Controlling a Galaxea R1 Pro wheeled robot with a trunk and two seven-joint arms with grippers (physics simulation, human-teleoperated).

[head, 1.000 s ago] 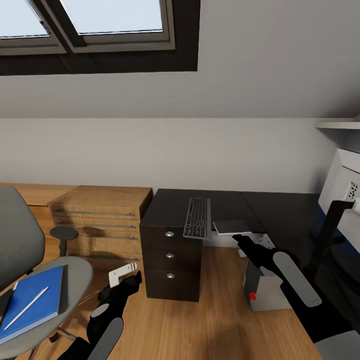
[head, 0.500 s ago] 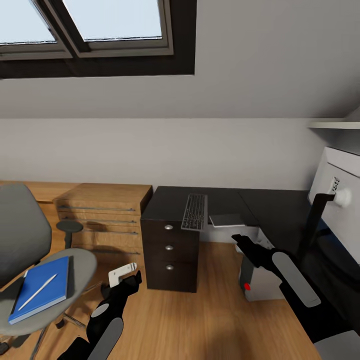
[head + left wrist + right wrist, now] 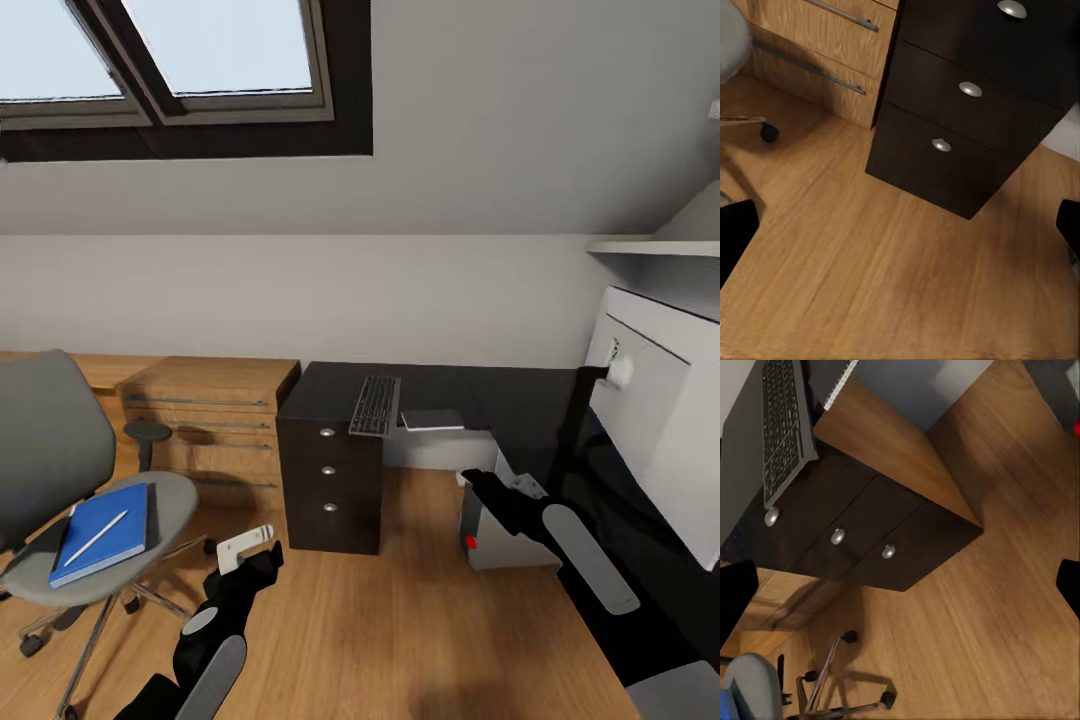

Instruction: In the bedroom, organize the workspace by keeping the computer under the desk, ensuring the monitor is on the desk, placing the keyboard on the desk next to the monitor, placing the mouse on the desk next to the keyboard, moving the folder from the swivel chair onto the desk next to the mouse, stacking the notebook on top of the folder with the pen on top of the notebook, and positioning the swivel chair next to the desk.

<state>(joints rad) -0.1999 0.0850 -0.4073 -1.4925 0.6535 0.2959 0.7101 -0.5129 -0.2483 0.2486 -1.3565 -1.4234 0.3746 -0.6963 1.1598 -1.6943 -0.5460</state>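
Note:
The grey swivel chair (image 3: 60,450) stands at the left on the wood floor. On its seat lies a flat blue cover (image 3: 100,537), notebook or folder, I cannot tell which, with a white pen (image 3: 97,537) on top. The black desk (image 3: 330,390) carries the keyboard (image 3: 375,405) and a thin grey slab (image 3: 432,418). The white monitor (image 3: 660,420) rises at the right on the desk. The computer (image 3: 500,525) sits on the floor under the desk. My left gripper (image 3: 245,552) and right gripper (image 3: 475,485) hover open over the floor, short of the desk.
A wooden drawer cabinet (image 3: 205,420) stands left of the desk's black drawer unit (image 3: 967,112). A skylight is above, and a shelf (image 3: 650,245) at the upper right. Open wood floor (image 3: 380,630) lies between me and the desk. The chair's wheeled base (image 3: 847,690) spreads nearby.
The whole picture has shifted: the desk looks smaller and farther, and more of the chair and monitor show, so the camera moved back. Both arms keep their pose in the view.

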